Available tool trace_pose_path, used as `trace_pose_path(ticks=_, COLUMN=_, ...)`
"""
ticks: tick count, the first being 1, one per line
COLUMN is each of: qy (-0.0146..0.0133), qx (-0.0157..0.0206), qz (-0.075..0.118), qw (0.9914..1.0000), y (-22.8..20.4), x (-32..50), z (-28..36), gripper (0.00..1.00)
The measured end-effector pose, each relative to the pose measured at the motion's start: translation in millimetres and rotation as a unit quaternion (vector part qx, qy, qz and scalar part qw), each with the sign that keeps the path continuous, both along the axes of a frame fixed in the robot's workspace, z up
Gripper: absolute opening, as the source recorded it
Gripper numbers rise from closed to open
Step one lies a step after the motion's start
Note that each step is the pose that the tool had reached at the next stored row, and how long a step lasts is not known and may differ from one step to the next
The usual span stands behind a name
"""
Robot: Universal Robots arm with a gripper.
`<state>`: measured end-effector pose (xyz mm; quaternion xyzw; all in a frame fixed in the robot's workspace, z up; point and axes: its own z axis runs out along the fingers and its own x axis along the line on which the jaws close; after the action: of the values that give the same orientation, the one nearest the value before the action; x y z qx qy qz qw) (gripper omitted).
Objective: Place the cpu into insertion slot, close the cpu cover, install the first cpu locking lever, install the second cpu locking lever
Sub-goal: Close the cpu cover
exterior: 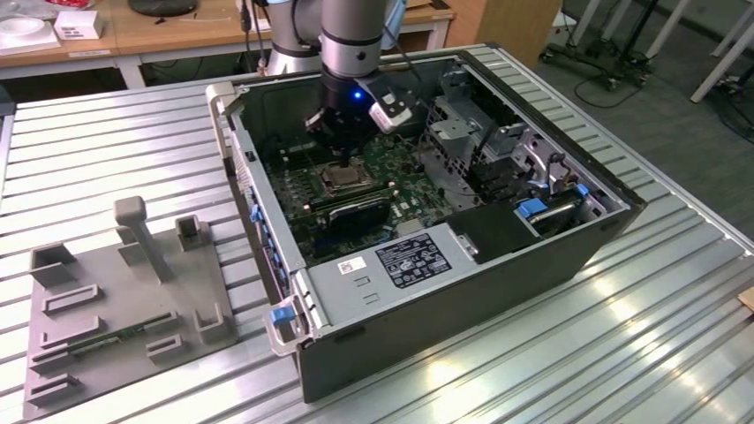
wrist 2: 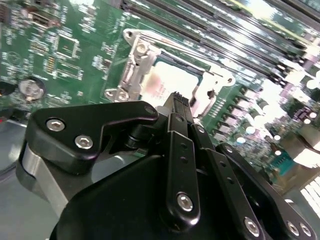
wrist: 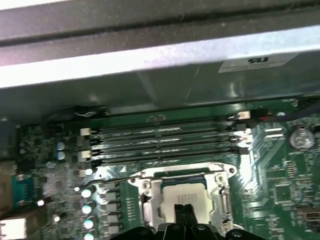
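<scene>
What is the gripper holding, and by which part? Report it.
Nothing. The gripper has its jaws shut together, empty, over the seated cpu.

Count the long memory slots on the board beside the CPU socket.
4, in the first wrist view, parallel between the insertion slot and the case wall: first slot beside the socket, second slot, third slot, fourth slot nearest the wall. None seems hidden.

1. An open case [exterior: 448,327] lies on a ribbed metal table [exterior: 118,132].
2. Inside is a green motherboard [exterior: 401,172]. Its long black memory slots [wrist: 160,145] run side by side, with a coin battery [wrist: 300,139] near one end.
3. A grey fixture [exterior: 118,300] sits apart from the case, toward the exterior view's left.
</scene>
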<state>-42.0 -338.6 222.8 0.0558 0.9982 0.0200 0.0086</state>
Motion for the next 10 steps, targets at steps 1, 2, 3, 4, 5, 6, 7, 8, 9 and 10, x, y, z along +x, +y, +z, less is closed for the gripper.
trace_pose_path(ticks=1, qy=-0.0038, qx=0.0001, qz=0.0, qw=0.99999, y=0.0, x=-0.1, z=-0.2, gripper=0.11)
trace_pose_path(ticks=2, qy=-0.0052, qx=0.0001, qz=0.0, qw=0.99999, y=0.1, x=0.0, z=-0.3, gripper=0.11)
trace_pose_path(ticks=3, qy=-0.0056, qx=0.0001, qz=0.001, qw=0.99998, y=0.1, x=0.0, z=-0.3, gripper=0.11)
trace_pose_path(ticks=4, qy=-0.0056, qx=0.0, qz=0.001, qw=0.99998, y=0.0, x=0.0, z=-0.2, gripper=0.11)
trace_pose_path(ticks=5, qy=-0.0056, qx=0.0, qz=0.001, qw=0.99998, y=0.0, x=0.0, z=-0.2, gripper=0.11)
trace_pose_path(ticks=6, qy=-0.0057, qx=-0.0001, qz=0.001, qw=0.99998, y=0.0, x=-0.1, z=-0.2, gripper=0.11)
trace_pose_path(ticks=7, qy=-0.0063, qx=-0.0001, qz=0.004, qw=0.99997, y=0.0, x=-0.1, z=-0.4, gripper=0.11)
trace_pose_path(ticks=8, qy=-0.0069, qx=0.0, qz=0.01, qw=0.99992, y=0.0, x=-0.1, z=-0.6, gripper=0.11)
trace_pose_path(ticks=9, qy=-0.0075, qx=0.0, qz=0.018, qw=0.99981, y=0.0, x=-0.1, z=-0.9, gripper=0.11)
trace_pose_path(ticks=10, qy=-0.008, qx=0.0002, qz=0.026, qw=0.99963, y=0.0, x=-0.1, z=-1.2, gripper=0.11)
